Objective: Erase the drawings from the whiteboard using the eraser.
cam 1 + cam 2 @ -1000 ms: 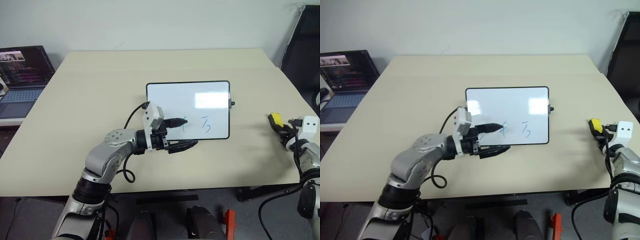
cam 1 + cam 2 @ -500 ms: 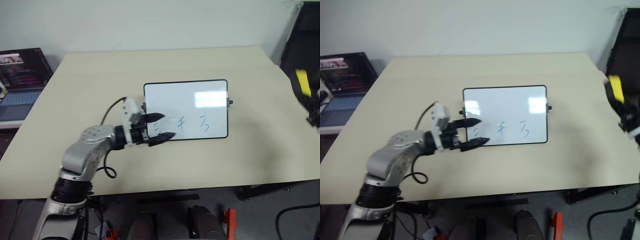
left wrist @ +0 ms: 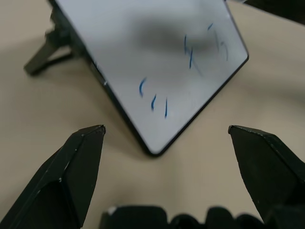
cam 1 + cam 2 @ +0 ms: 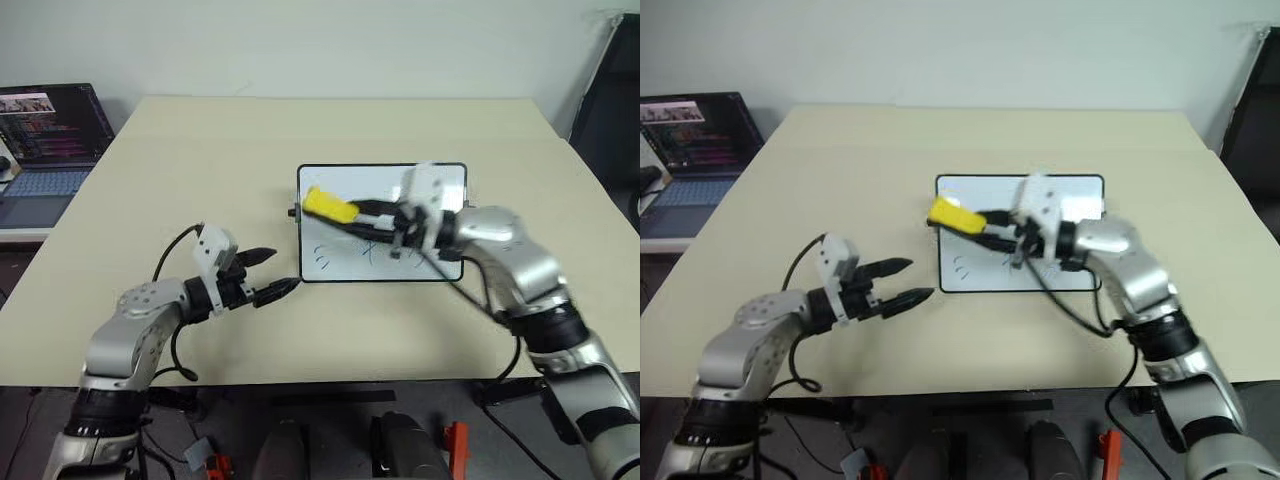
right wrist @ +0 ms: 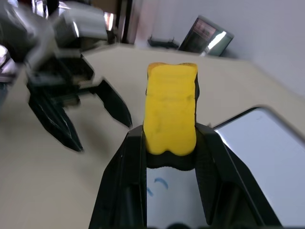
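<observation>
Yellow eraser [image 4: 329, 206] held above left end of tilted black-framed whiteboard [image 4: 440, 180], blue drawings [image 4: 352, 250] along its near edge.

Bare table [image 4: 300, 130] all round the whiteboard [image 4: 440, 180]. Right gripper [image 4: 352, 212] with the eraser [image 4: 329, 205] reaches across over the board's left part, blocking access there. Left gripper [image 4: 270, 274], jaws apart, sits just off the board's lower left corner. Laptop [image 4: 45, 135] well away to the board's left.
</observation>
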Available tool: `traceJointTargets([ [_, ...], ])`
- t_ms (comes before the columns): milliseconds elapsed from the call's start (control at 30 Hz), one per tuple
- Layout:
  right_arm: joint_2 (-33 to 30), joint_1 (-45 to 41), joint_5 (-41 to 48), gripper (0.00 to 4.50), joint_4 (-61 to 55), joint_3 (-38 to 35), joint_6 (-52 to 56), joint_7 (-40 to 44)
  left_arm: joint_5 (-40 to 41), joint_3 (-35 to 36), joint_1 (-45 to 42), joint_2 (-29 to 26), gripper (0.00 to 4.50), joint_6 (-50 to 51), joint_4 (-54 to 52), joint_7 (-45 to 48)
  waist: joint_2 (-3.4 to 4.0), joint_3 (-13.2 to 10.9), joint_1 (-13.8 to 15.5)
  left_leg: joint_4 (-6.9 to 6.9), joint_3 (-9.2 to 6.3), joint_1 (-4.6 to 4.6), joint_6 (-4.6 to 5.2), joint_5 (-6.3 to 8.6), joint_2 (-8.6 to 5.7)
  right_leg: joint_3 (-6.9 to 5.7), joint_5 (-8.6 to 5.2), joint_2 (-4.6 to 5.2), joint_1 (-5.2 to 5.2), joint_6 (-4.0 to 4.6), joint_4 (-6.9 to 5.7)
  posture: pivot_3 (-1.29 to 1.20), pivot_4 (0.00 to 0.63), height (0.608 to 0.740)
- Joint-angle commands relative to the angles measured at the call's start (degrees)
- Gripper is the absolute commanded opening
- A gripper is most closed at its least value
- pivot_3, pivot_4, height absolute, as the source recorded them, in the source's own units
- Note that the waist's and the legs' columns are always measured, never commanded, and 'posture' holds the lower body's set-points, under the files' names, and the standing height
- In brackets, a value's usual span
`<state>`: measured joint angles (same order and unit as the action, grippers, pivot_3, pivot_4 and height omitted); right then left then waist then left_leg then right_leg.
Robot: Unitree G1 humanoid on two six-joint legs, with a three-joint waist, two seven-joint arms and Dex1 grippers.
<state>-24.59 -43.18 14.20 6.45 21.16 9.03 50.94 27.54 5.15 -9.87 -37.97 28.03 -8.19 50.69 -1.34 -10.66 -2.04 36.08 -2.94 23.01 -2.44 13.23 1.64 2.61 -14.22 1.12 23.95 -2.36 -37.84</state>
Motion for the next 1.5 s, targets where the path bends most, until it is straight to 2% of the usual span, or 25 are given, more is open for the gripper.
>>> traceJointTargets([
  [33,1.7,-3.0,-7.7,1.00,6.1,1.7,-6.7,-1.2,0.1,3.5,2.1,-1.5,4.50,-0.6,-3.3,-0.9,0.00,0.0,0.3,0.00,0.01,0.04,0.00,0.00,0.00,0.00,0.00,0.00,0.07,0.01,-0.04,0.00,0.150,0.740],
  [167,1.9,-4.8,-16.0,1.00,14.1,3.6,-10.1,-3.6,0.3,5.6,3.9,-2.4,4.50,-0.5,-3.5,-1.4,0.00,0.0,0.4,0.04,-0.03,-0.04,-0.01,-0.01,-0.02,-0.04,-0.02,0.01,0.03,0.08,-0.16,0.00,0.150,0.740],
  [400,2.8,-5.5,-22.0,1.00,18.9,4.2,-10.9,-3.7,1.2,5.0,3.5,-1.8,4.50,0.3,-4.7,-2.1,0.00,0.0,0.2,0.04,-0.03,-0.17,-0.01,-0.01,0.01,-0.03,-0.08,-0.05,-0.04,0.16,-0.25,0.00,0.150,0.740],
  [667,1.5,-1.3,-23.9,0.99,15.8,7.0,-10.9,3.6,1.8,4.4,0.8,-2.0,4.50,1.2,-4.7,-1.0,0.00,0.0,0.1,0.04,-0.07,-0.58,-0.01,-0.01,0.01,-0.07,-0.10,-0.05,-0.51,0.16,-0.19,0.00,0.150,0.740],
  [833,1.0,-0.1,-24.3,0.99,15.7,7.1,-10.7,5.3,1.9,4.3,-0.1,-2.1,4.50,1.5,-4.7,-0.5,0.00,0.0,0.1,0.04,-0.07,-0.60,-0.01,-0.01,0.01,-0.07,-0.10,-0.05,-0.51,0.17,-0.22,0.00,0.150,0.740],
  [1233,1.6,-8.3,-24.8,0.99,27.7,-0.3,-17.8,-7.4,2.4,3.1,-1.5,-2.1,4.50,2.0,-5.7,0.7,-0.01,0.0,0.2,0.08,-0.11,-0.69,-0.05,-0.06,0.01,-0.08,-0.08,-0.06,-0.62,0.11,-0.24,0.00,0.150,0.740],
  [1333,1.4,-8.4,-25.4,0.99,29.3,-0.6,-19.6,-7.7,1.8,2.5,-1.9,-2.3,4.50,1.9,-5.7,0.9,-0.01,0.0,0.2,0.07,-0.10,-0.69,-0.05,-0.05,0.01,-0.08,-0.08,-0.06,-0.63,0.14,-0.20,0.00,0.150,0.740],
  [1500,2.1,-4.5,-24.0,0.99,24.8,1.0,-18.9,-2.7,2.1,2.4,-2.4,-2.3,4.50,2.0,-5.7,0.9,-0.01,0.0,0.2,0.06,-0.11,-0.69,-0.05,-0.05,0.01,-0.07,-0.07,-0.05,-0.64,0.15,-0.21,0.00,0.150,0.740],
])
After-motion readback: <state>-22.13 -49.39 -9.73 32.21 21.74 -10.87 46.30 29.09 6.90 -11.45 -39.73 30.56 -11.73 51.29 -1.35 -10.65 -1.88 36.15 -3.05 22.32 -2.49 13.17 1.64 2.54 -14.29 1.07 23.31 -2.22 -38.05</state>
